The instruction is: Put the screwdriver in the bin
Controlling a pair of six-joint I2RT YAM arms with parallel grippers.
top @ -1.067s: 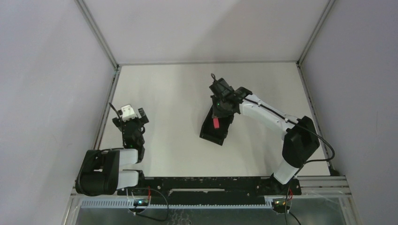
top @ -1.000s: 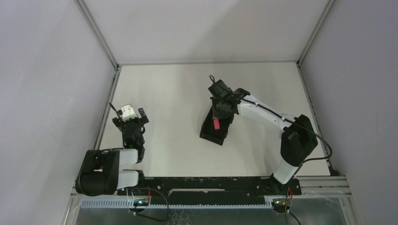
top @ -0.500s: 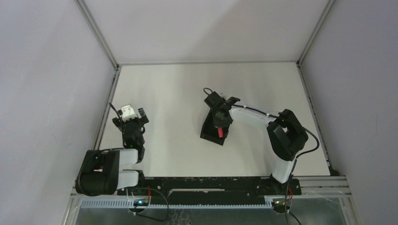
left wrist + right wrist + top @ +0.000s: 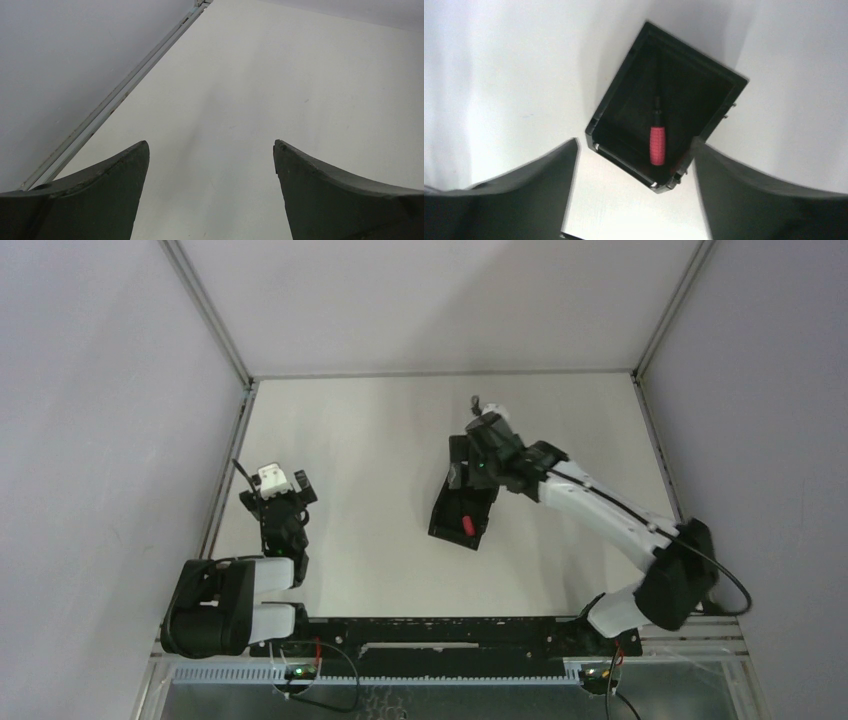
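screwdriver [image 4: 657,141]: red ribbed handle, thin dark shaft | inside bin [image 4: 621,102]

A white table [image 4: 380,440] (matte, unmarked) sits between grey walls [image 4: 100,390].

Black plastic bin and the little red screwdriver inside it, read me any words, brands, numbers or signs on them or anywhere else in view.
Nothing legible in any view.
On the black rectangular plastic bin: no label or number shows.
On the red-handled screwdriver: ribbed grip only, no brand.
On the white block on the left wrist: too small to tell.
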